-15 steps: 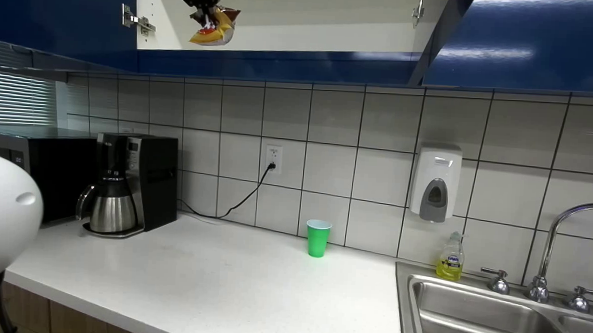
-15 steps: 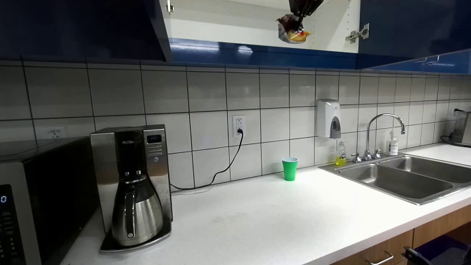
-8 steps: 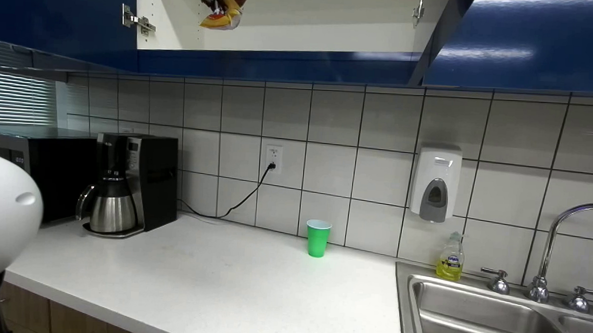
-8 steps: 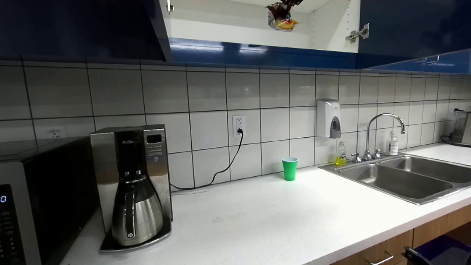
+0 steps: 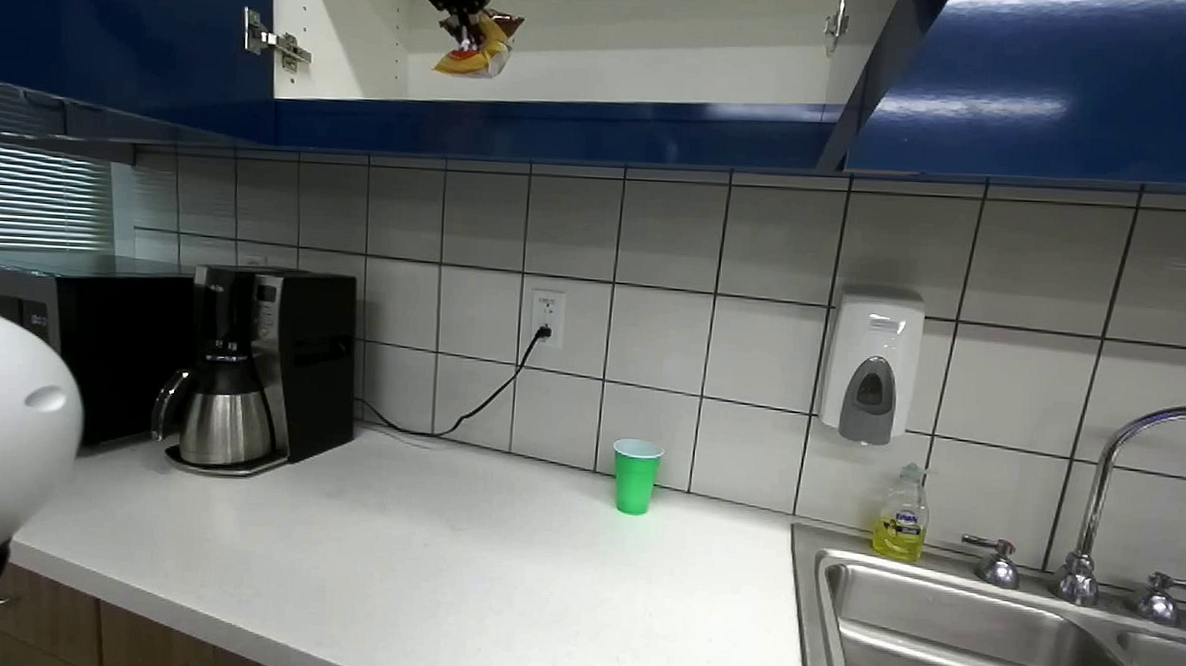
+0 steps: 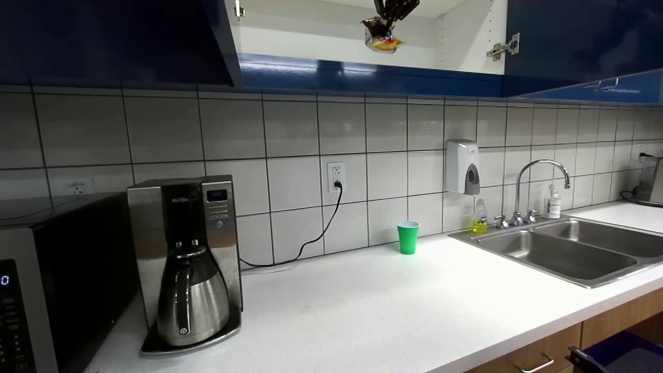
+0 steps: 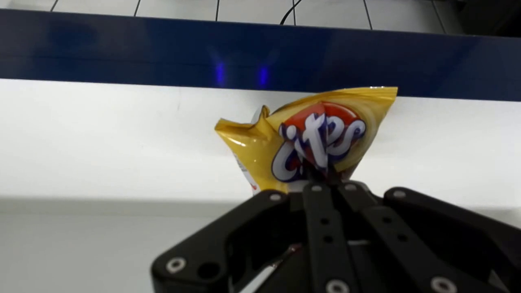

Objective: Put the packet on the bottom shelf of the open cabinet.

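The packet (image 7: 252, 154) is crinkled, yellow with a red patch and white letters in the wrist view. It also shows in both exterior views (image 5: 487, 58) (image 6: 382, 40), with brown and clear parts. My gripper (image 7: 321, 173) is shut on its middle and holds it up in front of the white interior of the open cabinet (image 5: 665, 61) (image 6: 300, 31). The bottom shelf (image 7: 114, 138) is white in the wrist view, below the packet, with its blue front edge (image 5: 562, 131). Its top is hidden in both exterior views. A gap shows between the packet and the blue edge there.
Open blue doors (image 5: 115, 42) (image 6: 580, 41) stand at the cabinet's sides, with metal hinges (image 5: 275, 44). Below are a green cup (image 5: 637, 477), a coffee maker (image 6: 191, 259), a soap dispenser (image 5: 872, 365) and a sink (image 5: 940, 628).
The gripper and packet have moved right in one exterior view and left in another. They rose first, then came down a little. The packet has stayed in the gripper.
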